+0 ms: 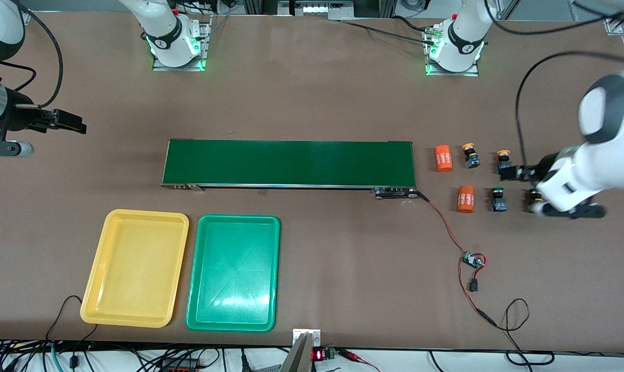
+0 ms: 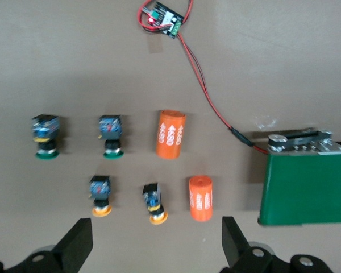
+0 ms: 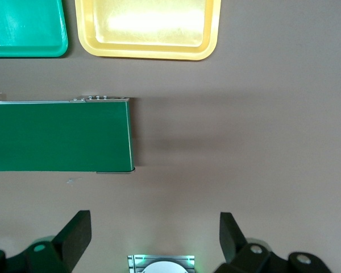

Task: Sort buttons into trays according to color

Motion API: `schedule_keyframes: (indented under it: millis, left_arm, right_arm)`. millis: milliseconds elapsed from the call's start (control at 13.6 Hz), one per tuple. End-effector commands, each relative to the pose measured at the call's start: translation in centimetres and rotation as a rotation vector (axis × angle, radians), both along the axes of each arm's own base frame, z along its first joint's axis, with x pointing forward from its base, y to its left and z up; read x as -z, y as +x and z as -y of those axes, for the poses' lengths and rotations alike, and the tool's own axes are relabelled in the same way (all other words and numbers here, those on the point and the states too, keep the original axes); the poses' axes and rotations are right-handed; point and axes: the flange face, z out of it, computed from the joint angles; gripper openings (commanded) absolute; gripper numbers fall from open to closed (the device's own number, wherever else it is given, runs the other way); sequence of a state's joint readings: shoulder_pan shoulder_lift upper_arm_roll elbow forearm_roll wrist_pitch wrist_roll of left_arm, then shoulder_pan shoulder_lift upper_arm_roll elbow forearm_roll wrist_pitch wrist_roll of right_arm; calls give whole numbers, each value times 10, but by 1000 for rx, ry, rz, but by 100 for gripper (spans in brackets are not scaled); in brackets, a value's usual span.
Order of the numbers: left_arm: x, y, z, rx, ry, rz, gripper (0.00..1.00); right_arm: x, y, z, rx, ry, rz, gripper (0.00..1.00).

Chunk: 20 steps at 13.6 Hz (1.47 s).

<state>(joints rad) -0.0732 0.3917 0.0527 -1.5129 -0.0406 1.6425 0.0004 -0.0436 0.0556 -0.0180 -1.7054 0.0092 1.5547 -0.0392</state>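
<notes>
White print reading "4680" marks two orange cylinders [image 1: 465, 199] beside four buttons [image 2: 113, 135] at the left arm's end of the worktop. The left hand [image 2: 156, 244] hovers over them, spread and empty, its arm partly hiding one. The right hand [image 3: 154, 239], spread, waits near the conveyor belt [image 1: 289, 163]; yellow tray [image 1: 136, 267] and green tray [image 1: 234, 272] lie nearer the camera.

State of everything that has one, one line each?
Yellow tray: empty.
Green tray: empty.
Yellow-capped buttons: two, on the table, unsorted.
Green-capped buttons: two, on the table, unsorted.
Orange cylinders: two, lying on their sides.
Conveyor belt: nothing on it.
Left gripper: open, over the buttons.
Right gripper: open, holding nothing.
</notes>
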Motion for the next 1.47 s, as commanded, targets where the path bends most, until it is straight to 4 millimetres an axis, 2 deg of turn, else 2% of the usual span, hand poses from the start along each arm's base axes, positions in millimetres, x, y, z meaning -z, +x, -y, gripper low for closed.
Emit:
schedule_keyframes:
  millis: [0, 221, 369, 516, 590, 737, 1032, 1401]
  left_arm:
    - [46, 8, -5, -2, -2, 4, 100]
    - [67, 6, 1, 4, -12, 45, 100]
    - [79, 3, 23, 45, -33, 25, 100]
    - [103, 7, 23, 102, -48, 29, 100]
    - [118, 7, 20, 139, -58, 27, 100]
    - [143, 4, -2, 192, -83, 7, 100]
    - [179, -10, -26, 225, -152, 33, 100]
    - [215, -26, -17, 232, -159, 33, 100]
  right_arm:
    - [0, 3, -5, -3, 12, 5, 100]
    - [0, 3, -8, -23, 4, 4, 100]
    - [0, 4, -13, -27, -1, 5, 100]
    - [0, 4, -13, -24, 1, 7, 100]
    - [0, 4, -13, -24, 0, 9, 100]
    - [0, 4, -13, -23, 5, 9, 100]
    - [0, 4, -13, -27, 9, 9, 100]
    - [1, 5, -13, -27, 14, 8, 100]
